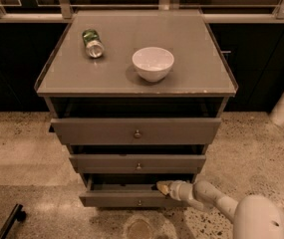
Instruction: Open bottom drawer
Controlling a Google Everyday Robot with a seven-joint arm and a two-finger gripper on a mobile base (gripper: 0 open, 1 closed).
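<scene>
The bottom drawer (116, 199) sits lowest in the grey cabinet, at 6 o'clock from the white bowl (153, 62) on the counter (191, 73). Its long axis runs 9 to 3 o'clock, and its front and knob (139, 202) face 6 o'clock. It stands partly out, with a dark gap above. The gripper (162, 187) reaches in from 4 o'clock to the drawer's upper edge, right of centre. Whether the gripper is wide or narrow cannot be told.

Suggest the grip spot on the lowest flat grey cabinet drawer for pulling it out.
Two options show. The small round metal knob at the centre of the bottom grey drawer front suits a straight frontal approach. The drawer is partly out, so its top edge is exposed; hooking that from above looks easier, and the gripper sits right at that edge, right of centre.
</scene>
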